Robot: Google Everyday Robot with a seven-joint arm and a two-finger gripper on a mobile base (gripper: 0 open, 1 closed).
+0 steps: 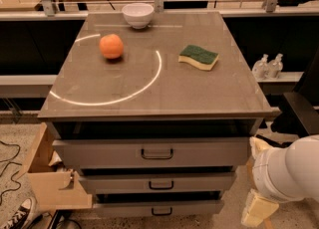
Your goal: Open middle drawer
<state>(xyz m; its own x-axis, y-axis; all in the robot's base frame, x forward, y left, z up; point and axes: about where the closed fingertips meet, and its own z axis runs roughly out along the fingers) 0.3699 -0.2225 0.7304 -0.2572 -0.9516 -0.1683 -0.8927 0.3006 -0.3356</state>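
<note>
Looking down on a grey metal cabinet [149, 93] with three drawers, the view is showing the robot's gripper [257, 208] hanging low at the bottom right, at the end of a white arm [291, 173]. Only a cream-coloured part of it is showing, and it is spread wide open. The middle drawer [199, 182] is sitting to the left of the gripper and slightly above it, well apart from it, with its low front panel looking closed and nothing touching it. Its small black handle [161, 185] is lying at the centre of that panel, further left again. The taller top drawer [99, 154] is sitting above it, and the bottom drawer [194, 206] is sitting below, about level with the gripper, each carrying a similar handle. To do this step well, the gripper is probably needing to swing left, rise a little and face the cabinet front, lining up squarely with the middle handle, since the three handles are lying close together. After that, pulling straight outward is looking safest, as a slanted pull could be jamming the drawer. An orange [111, 46], a white bowl [138, 15] and a sponge [199, 57] are resting on the cabinet, up and left of the gripper, so a gentle pull is advisable to keep the orange from rolling.
</note>
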